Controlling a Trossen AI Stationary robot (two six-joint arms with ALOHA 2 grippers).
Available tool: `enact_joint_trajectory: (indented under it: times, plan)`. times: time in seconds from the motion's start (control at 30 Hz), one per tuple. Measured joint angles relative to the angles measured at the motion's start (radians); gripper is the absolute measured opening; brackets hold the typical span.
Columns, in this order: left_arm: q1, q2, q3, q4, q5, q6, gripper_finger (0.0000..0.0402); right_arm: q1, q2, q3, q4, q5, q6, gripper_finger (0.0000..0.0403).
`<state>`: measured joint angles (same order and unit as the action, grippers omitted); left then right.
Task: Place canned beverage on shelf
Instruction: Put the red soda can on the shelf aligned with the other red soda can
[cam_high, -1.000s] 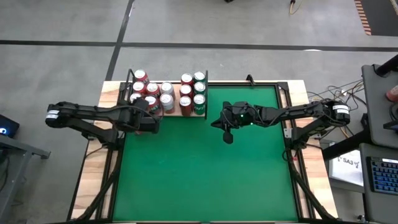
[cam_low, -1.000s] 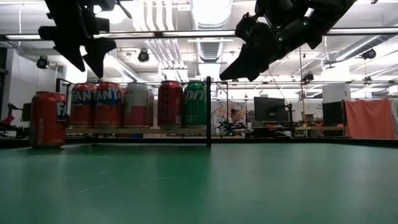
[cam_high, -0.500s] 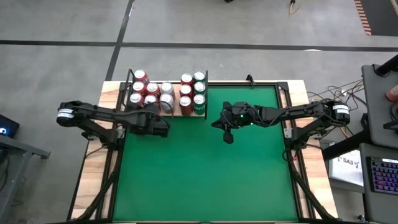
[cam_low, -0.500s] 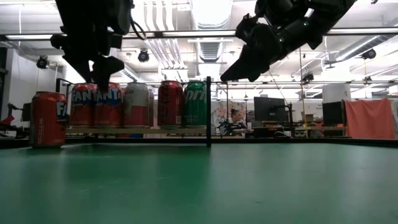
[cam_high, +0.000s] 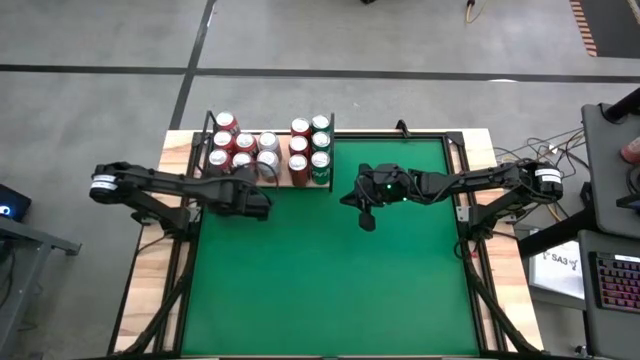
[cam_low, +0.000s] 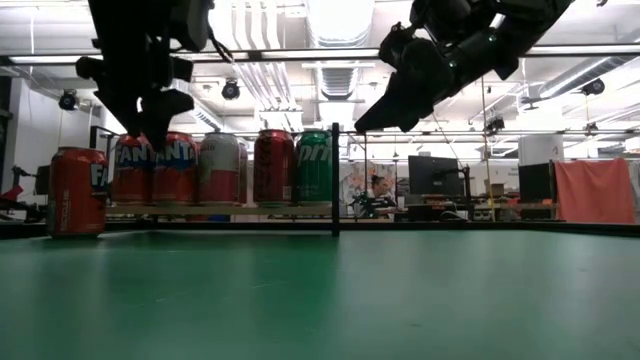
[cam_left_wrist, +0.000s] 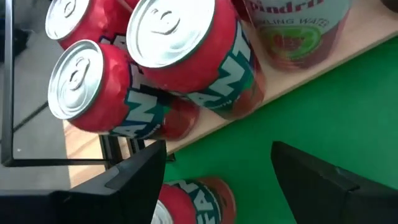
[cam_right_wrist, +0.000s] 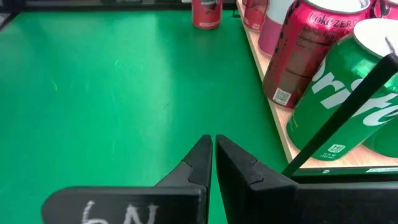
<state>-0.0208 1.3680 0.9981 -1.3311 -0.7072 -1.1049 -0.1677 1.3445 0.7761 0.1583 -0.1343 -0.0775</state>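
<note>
The shelf (cam_high: 283, 152) stands at the table's far left with several cans upright on its pale wood board (cam_left_wrist: 283, 87). One red Fanta can (cam_low: 78, 190) stands upright on the green felt just in front of the shelf's near edge. In the left wrist view this can (cam_left_wrist: 193, 199) shows low between the fingers. My left gripper (cam_left_wrist: 217, 149) hangs open above it, touching nothing, and hides it in the high view. My right gripper (cam_right_wrist: 213, 142) is shut and empty. It hovers over the felt to the right of the shelf (cam_high: 347, 197).
Black upright rods (cam_low: 335, 180) stand at the shelf's corners. A green Sprite can (cam_right_wrist: 348, 106) and a Coke Zero can (cam_right_wrist: 305, 56) stand at the shelf's right end, near my right gripper. The green felt (cam_high: 330, 280) lies open toward the near edge.
My left gripper has come down and gone toward the table's right and near edges, off the shelf's left corner to a spot over the felt in front of the shelf. It has moved only slightly in the last half second.
</note>
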Motion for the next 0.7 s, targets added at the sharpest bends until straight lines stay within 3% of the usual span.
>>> enact_joint_trajectory:
  times: [0.4, 0.7]
  plan:
    - [0.014, -0.109, -0.005, -0.078, 0.146, -0.122, 0.0275, 0.000, 0.000, 0.000, 0.042, 0.001, 0.041, 0.0013]
    - [0.014, -0.106, -0.006, -0.148, 0.149, -0.165, 0.0290, 0.000, 0.000, 0.001, 0.042, 0.001, 0.091, 0.0013]
